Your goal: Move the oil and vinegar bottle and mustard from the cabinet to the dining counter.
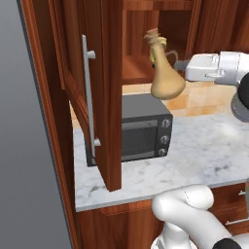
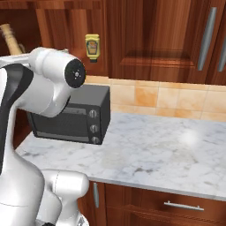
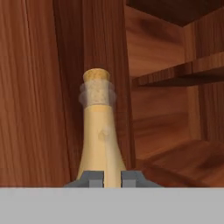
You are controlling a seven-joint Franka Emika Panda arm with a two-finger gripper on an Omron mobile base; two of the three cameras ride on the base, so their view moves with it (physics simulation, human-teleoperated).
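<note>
While the end effector [image 3: 112, 178] pinched the oil and vinegar bottle [image 1: 165, 78] just outside the cabinet [image 1: 109, 97], above the toaster oven [image 1: 141, 129], a swing could clip the open door.

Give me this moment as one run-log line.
claw: shut on oil and vinegar bottle | bottle: lifted, in front of open cabinet | mustard: on cabinet shelf

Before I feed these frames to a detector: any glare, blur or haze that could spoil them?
Right base view: a soft bright highlight on the marble worktop, otherwise sharp. Left base view: the oil and vinegar bottle is crisp, the worktop faintly hazy at right. Hand view: the bottle's lipped top looks ghosted and smeared, and the cabinet interior falls into deep shadow at the top.
</note>
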